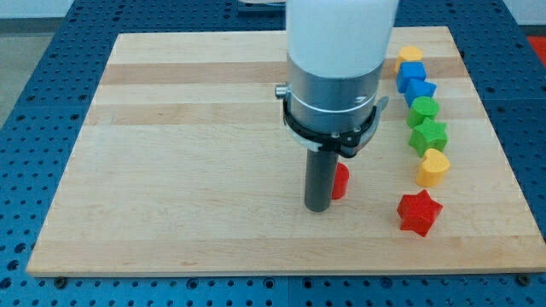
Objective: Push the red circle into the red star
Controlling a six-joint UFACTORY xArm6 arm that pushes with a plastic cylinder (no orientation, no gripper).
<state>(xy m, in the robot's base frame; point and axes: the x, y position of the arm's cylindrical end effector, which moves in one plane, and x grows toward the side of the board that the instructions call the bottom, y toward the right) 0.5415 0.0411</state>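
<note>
Surface (188,170) of pale wood, bare across the whole left half of the view, so plenty of free room there for approach. Near the middle, my tip (318,207) planted on the wood, touching or almost touching the left side of the red circle (340,181). Placed so for a reason, it seems: rod on the left, circle in the middle, red star (418,213) further to the right and a little lower, well apart yet. Most of the circle hidden behind the rod, only its right part showing. No claw on this arm, therefore nothing to report as apart or together; pushing only.

Along the right edge, stacked from top to bottom: yellow block (409,55), blue block (410,73), second blue block (420,89), green block (422,110), green star (428,136), yellow heart (432,167). Kept out of the pushing line, though the heart sits near above the star. Probably a push to the right and slightly down needed, not upward, to avoid the heart.
</note>
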